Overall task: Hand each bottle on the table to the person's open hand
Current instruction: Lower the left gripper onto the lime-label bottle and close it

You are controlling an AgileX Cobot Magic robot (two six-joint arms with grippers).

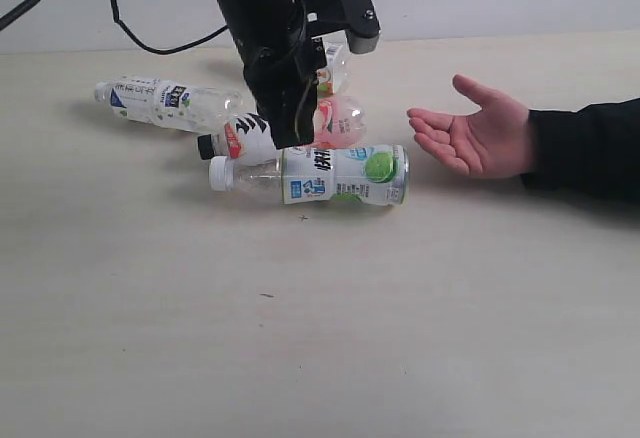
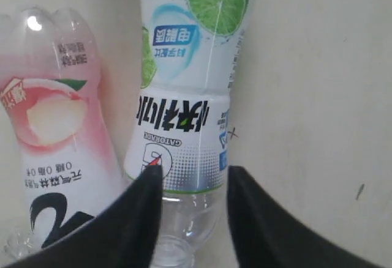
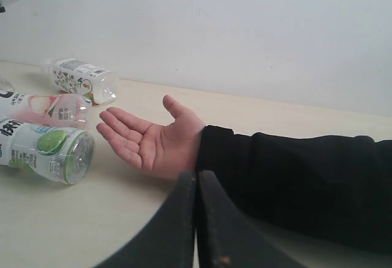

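Note:
Four bottles lie on their sides on the table (image 1: 300,338). The green-and-white bottle (image 1: 340,175) is nearest the front, and the pink bottle (image 1: 335,123) with a black cap is right behind it. A blue-and-white bottle (image 1: 165,103) lies to the left. A floral bottle (image 1: 335,68) is mostly hidden behind the arm. My left gripper (image 1: 295,136) hangs over the pink and green bottles. It stands open (image 2: 193,179), jaws apart above the green bottle's (image 2: 184,96) clear shoulder, the pink bottle (image 2: 55,127) beside it. My right gripper (image 3: 196,176) is shut and empty.
The person's open hand (image 1: 470,138) rests palm up on the table, right of the bottles, with a black sleeve (image 1: 590,148) behind it. In the right wrist view the hand (image 3: 153,139) lies just beyond the shut fingers. A black cable (image 1: 150,43) trails at the back left.

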